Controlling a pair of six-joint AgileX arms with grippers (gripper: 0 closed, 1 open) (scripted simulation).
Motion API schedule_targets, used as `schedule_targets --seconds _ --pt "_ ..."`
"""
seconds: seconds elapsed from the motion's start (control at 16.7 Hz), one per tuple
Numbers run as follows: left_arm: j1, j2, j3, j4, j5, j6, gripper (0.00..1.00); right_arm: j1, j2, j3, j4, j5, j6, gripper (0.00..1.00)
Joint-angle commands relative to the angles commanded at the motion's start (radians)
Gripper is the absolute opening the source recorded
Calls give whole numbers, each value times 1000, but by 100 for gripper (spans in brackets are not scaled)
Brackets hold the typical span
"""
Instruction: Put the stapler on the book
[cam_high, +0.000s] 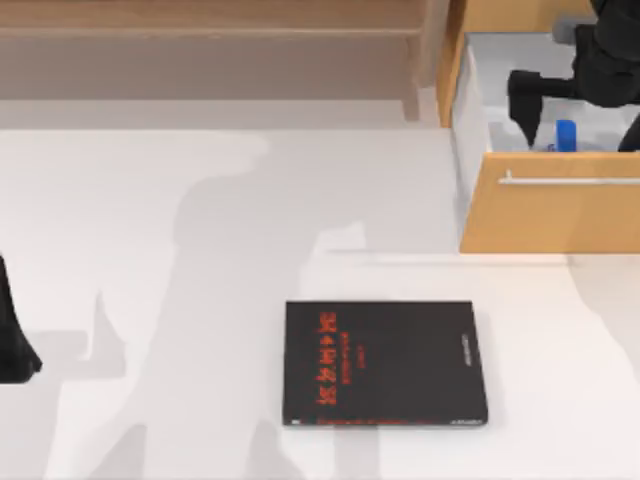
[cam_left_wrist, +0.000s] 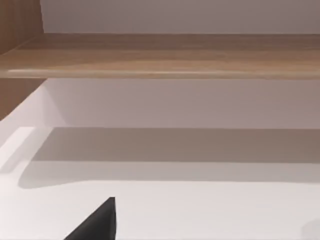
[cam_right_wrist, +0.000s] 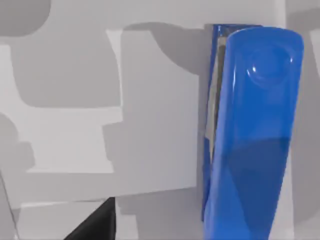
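From above, we see our right gripper (cam_high: 560, 110) reaching into the open wooden drawer (cam_high: 560, 215) at the table's far right, where the stapler (cam_high: 566, 135) lies; the book (cam_high: 385, 363) rests flat on the table, well apart, and our left arm is parked at the left edge. The left wrist view shows bare table (cam_left_wrist: 200, 210) before a wooden shelf (cam_left_wrist: 165, 55). In the right wrist view the stapler (cam_right_wrist: 255, 135) sits close on the drawer's white floor, though we cannot tell how either gripper's jaws stand.

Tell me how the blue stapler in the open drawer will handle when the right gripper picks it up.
The stapler looks rigid, so it should not flex. Its glossy, rounded top may be slippery under the fingers. Small beside the book, it is probably light. Being long and narrow, it might pivot if gripped near one end.
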Motion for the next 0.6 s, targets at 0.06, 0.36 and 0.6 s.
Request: schedule_targets --seconds 0.06,0.36,0.6 --pt "0 0 0 0 0 0 100 -1 21 23 -9 -2 2 100" --pt "0 0 0 0 0 0 100 -2 38 41 -15 -3 4 100" --pt "0 0 0 0 0 0 100 -4 34 32 -10 -2 3 100"
